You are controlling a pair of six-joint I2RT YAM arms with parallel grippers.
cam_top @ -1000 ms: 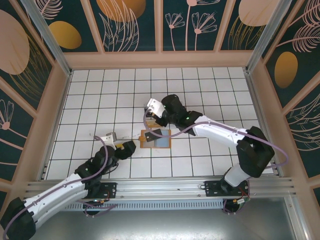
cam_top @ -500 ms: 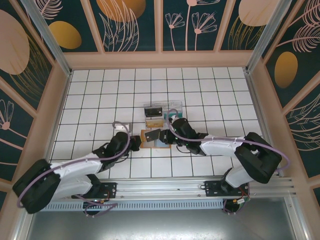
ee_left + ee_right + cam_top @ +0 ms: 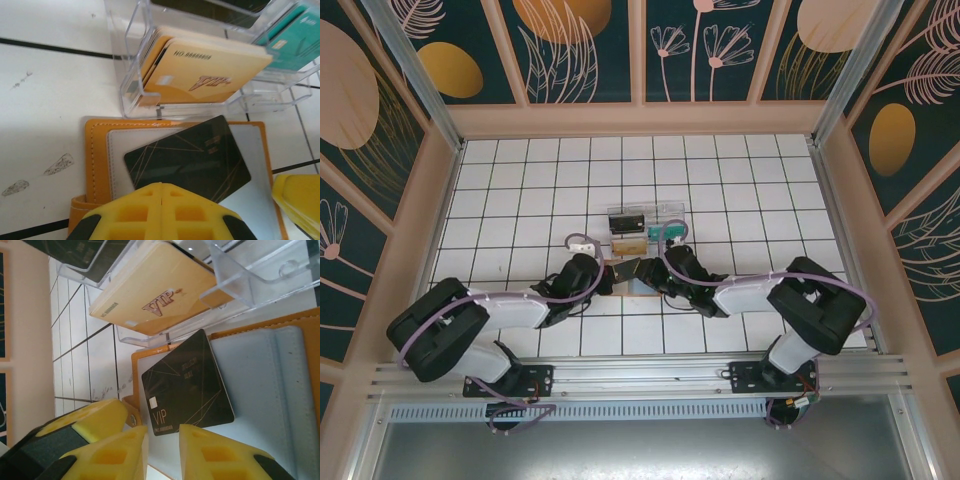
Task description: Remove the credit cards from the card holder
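Observation:
The tan-orange card holder [image 3: 638,287] lies open on the tiles, its pale blue-grey panels [image 3: 260,370] facing up. A black VIP credit card [image 3: 187,160] lies slanted on its left panel, free of the pockets. My left gripper [image 3: 162,187] is shut with nothing seen between its fingers, low over the holder's left edge near the snap tab [image 3: 131,417]. My right gripper [image 3: 164,432] is open, and the black card's [image 3: 182,382] near end lies just ahead of the gap. In the top view, the left gripper [image 3: 610,282] and the right gripper [image 3: 655,278] are close together but apart over the holder.
A clear compartmented plastic tray [image 3: 645,228] stands directly behind the holder, almost touching it. It holds gold VIP cards [image 3: 210,72], a teal card [image 3: 295,35] and dark cards. White tiled floor surrounds them, bounded by wooden walls.
The right gripper came down from the tray at the back to the holder's near side. The left gripper slid right to the holder's left edge.

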